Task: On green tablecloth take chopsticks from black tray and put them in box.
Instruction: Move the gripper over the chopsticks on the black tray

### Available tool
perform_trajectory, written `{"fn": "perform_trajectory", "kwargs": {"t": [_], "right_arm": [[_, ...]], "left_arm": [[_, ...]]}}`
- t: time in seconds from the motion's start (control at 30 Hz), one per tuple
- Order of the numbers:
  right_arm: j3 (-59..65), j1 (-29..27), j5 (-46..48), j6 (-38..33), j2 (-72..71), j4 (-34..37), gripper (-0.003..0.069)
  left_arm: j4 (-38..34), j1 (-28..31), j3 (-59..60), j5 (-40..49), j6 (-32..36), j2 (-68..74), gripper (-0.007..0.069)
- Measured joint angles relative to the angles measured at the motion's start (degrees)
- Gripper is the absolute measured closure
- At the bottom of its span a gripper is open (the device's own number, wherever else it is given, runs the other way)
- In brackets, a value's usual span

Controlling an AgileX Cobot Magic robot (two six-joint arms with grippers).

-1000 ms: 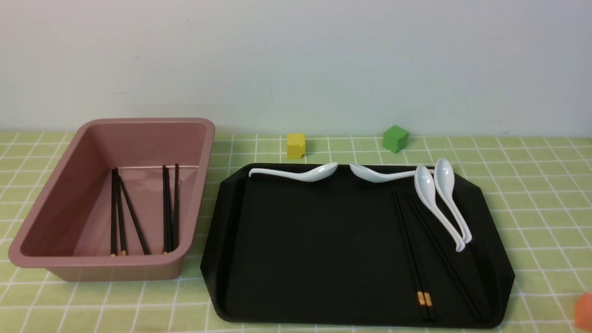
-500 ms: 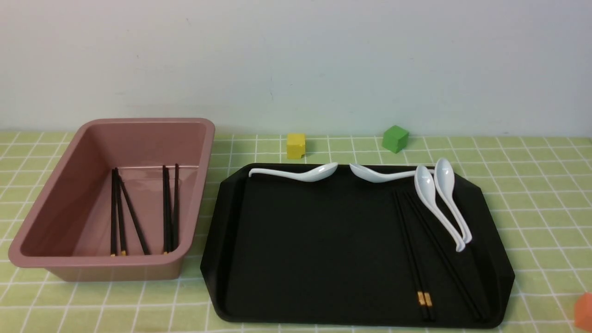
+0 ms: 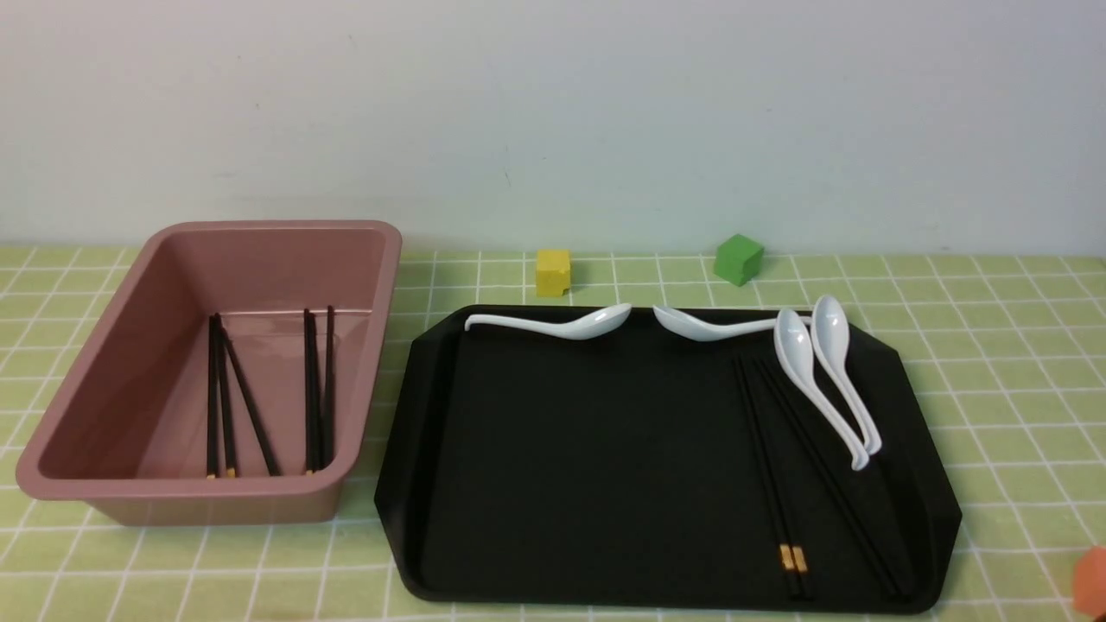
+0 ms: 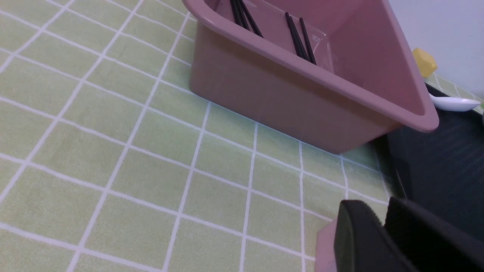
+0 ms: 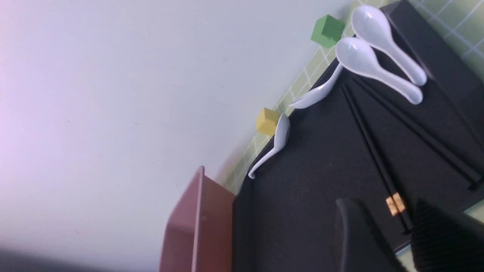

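Observation:
The black tray [image 3: 553, 484] lies on the green tablecloth [image 3: 1020, 380], right of the pink box [image 3: 112, 380]. Four black chopsticks [image 3: 769, 466] lie in the tray's right part; two show gold bands near the front rim. Several chopsticks [image 3: 259, 397] lie inside the box. No gripper shows in the front view. My left gripper [image 4: 382, 226] is slightly open and empty, low over the cloth near the box's [image 4: 287, 90] front corner. My right gripper [image 5: 383, 207] is partly open and empty, in front of the tray.
Several white spoons [image 3: 821, 380] lie along the tray's back rim and right side, two beside the chopsticks. A yellow cube [image 3: 553, 272] and a green cube [image 3: 738, 259] stand behind the tray. An orange block [image 3: 1090, 583] sits front right. A pink block [image 4: 325, 245] is beside my left gripper.

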Motion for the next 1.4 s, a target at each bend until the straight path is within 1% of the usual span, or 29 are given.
{"fn": "perform_trajectory", "kwargs": {"t": [0.1, 0.17, 0.27, 0.3, 0.33, 0.37, 0.4, 0.43, 0.47, 0.5, 0.57, 0.63, 0.7, 0.73, 0.77, 0.8, 0.87, 0.93, 0.97, 1.0, 1.03, 1.07, 1.13, 1.17, 1.23, 1.37, 1.4], "right_arm": [[0.0, 0.0, 0.0, -0.32, 0.0, 1.04, 0.0419], [-0.6, 0.0, 0.28, -2.06, 0.0, 1.19, 0.0419], [-5.74, 0.0, 0.3, -8.89, 0.0, 1.11, 0.0419], [-9.01, 0.0, 0.16, -13.26, 0.27, 0.6, 0.0424], [-12.08, 0.0, 0.08, -16.49, 1.06, 0.0, 0.0433], [-14.0, 0.0, 0.22, -17.78, 1.83, -0.46, 0.0442], [-18.66, 0.0, 1.0, -22.15, 4.0, -1.6, 0.0468], [-20.01, 0.0, 1.84, -23.91, 5.36, -2.39, 0.0485], [-23.4, 0.0, 3.41, -26.09, 8.04, -3.62, 0.0511], [-27.98, 0.0, 7.56, -29.33, 12.46, -6.22, 0.0561], [-32.69, 0.0, 14.8, -31.58, 18.37, -10.19, 0.0627], [-36.88, 0.0, 22.82, -32.4, 25.71, -14.03, 0.0664], [-40.04, 0.0, 31.59, -32.25, 35.19, -17.67, 0.067], [-40.81, 0.0, 34.12, -32.19, 39.46, -18.41, 0.067], [-41.3, 0.0, 37.41, -32.19, 44.43, -18.89, 0.0666], [-41.39, 0.0, 37.79, -32.25, 45.99, -18.89, 0.0666], [-41.54, 0.0, 39.94, -33.98, 54.72, -17.47, 0.0656], [-41.98, 0.0, 40.13, -37.06, 60.74, -14.25, 0.0642], [-42.05, 0.0, 40.13, -37.39, 61.28, -13.84, 0.064], [-42.78, 0.06, 40.13, -39.91, 64.99, -11.23, 0.0624], [-43.18, 0.18, 39.91, -41.24, 66.49, -10.15, 0.0613], [-44.33, 0.7, 39.28, -42.7, 69.94, -9.25, 0.0594], [-45.89, 1.91, 38.43, -43.34, 73.23, -9.36, 0.0566], [-46.31, 2.68, 38.16, -43.3, 75.08, -9.56, 0.0555], [-49.09, 5.44, 37.32, -41.27, 80.23, -11.57, 0.0507], [-53.58, 9.4, 33.47, -34.59, 86.74, -17.1, 0.0403], [-54.04, 9.88, 32.66, -33.49, 87.62, -17.95, 0.0388]], "left_arm": [[0.0, 0.0, 0.0, 0.0, 0.0, 0.0, 0.0495], [0.0, 0.0, 0.0, 0.0, 0.0, 0.0, 0.0494], [0.0, 0.0, 0.0, 0.0, 0.0, 0.0, 0.0493], [0.0, 0.0, 0.0, 0.0, 0.0, 0.0, 0.0492], [0.0, 0.0, 0.0, 0.0, 0.0, 0.0, 0.0491], [0.0, 0.0, 0.0, 0.0, 0.0, 0.0, 0.0491], [0.0, 0.0, 0.0, 0.0, 0.0, 0.0, 0.049], [0.0, 0.0, 0.0, 0.0, 0.0, 0.0, 0.0489], [0.0, 0.0, 0.0, 0.0, 0.0, 0.0, 0.0488], [0.0, 0.0, 0.0, 0.0, 0.0, 0.0, 0.0486], [0.0, 0.0, 0.0, 0.0, 0.0, 0.0, 0.0482], [0.0, 0.0, 0.0, 0.0, 0.0, 0.0, 0.0481], [0.0, 0.0, 0.0, 0.0, 0.0, 0.0, 0.0479], [0.0, 0.0, 0.0, 0.0, 0.0, 0.0, 0.0478], [0.0, 0.0, 0.0, 0.0, 0.0, 0.0, 0.0476], [0.0, 0.0, 0.0, 0.0, 0.0, 0.0, 0.0476], [0.0, 0.0, 0.0, 0.0, 0.0, 0.0, 0.0475], [0.0, 0.0, 0.0, 0.0, 0.0, 0.0, 0.047], [0.0, 0.0, 0.0, 0.0, 0.0, 0.0, 0.047], [0.0, 0.0, 0.0, 0.0, 0.0, 0.0, 0.0468], [0.0, 0.0, 0.0, 0.0, 0.0, 0.0, 0.0468], [0.0, 0.0, 0.0, 0.0, 0.0, 0.0, 0.0466], [0.0, 0.0, 0.0, 0.0, 0.0, 0.0, 0.0464], [0.0, 0.0, 0.0, 0.0, 0.0, 0.0, 0.0463], [0.0, 0.0, 0.0, 0.0, 0.0, 0.0, 0.046], [0.0, 0.0, 0.0, 0.0, 0.0, 0.0, 0.0459], [0.0, 0.0, 0.0, 0.0, 0.0, 0.0, 0.0459]]}}
